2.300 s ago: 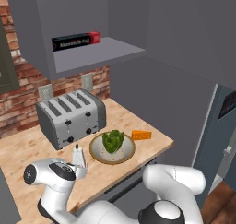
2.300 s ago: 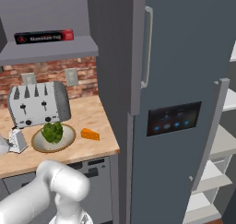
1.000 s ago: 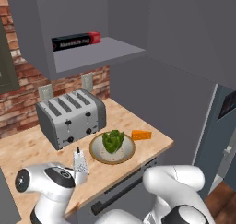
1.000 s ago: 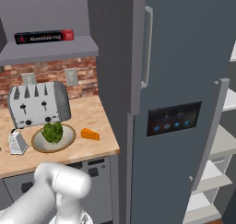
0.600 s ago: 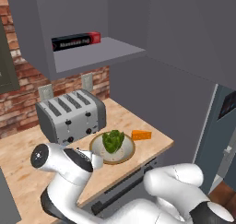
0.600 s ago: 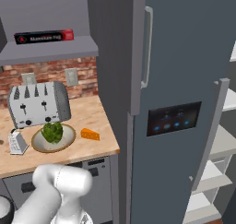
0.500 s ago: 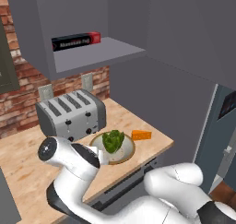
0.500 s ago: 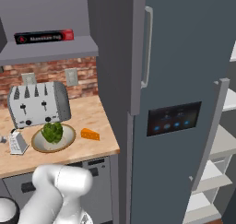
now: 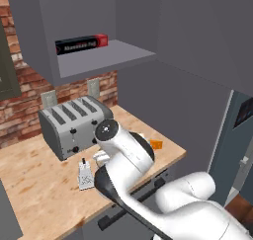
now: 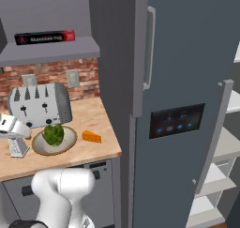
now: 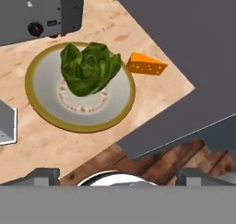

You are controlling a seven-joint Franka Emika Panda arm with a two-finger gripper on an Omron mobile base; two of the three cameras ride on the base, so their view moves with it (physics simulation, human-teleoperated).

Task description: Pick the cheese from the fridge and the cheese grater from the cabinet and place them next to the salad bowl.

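my claw (image 11: 118, 172) is spread wide and carries nothing, its two dark tips poking up at the bottom of the hand view with bare space between them. it hangs above the front edge of the desk (image 9: 34, 194), looking down at the salad bowl (image 11: 80, 91).

nearest in the left base view: the cheese grater (image 9: 85, 175) stands upright on the desk, just beside the salad bowl on its toaster-facing left side. in the right base view the cheese grater (image 10: 18, 145) is touching or nearly touching the bowl rim (image 10: 54, 145), can't tell which. judging by that, it's set where the task wants it.

the cheese (image 11: 146, 64) lies on the desk just off the bowl's other side, apart from the rim, toward the fridge (image 10: 187, 105). orange wedge, flat on a face. also reads as placed.

so both items flank the lettuce bowl; i'd judge the task basically finished and my empty claw just clearing off.

pose: my arm is folded tight, wrist raised over the desk in the left base view, bent so the hand looks down.

farther back: toaster (image 9: 74, 125) against the brick wall, behind the bowl. above it the cabinet (image 9: 89, 56) stands open, a long black-and-red box (image 9: 81, 44) on its shelf.
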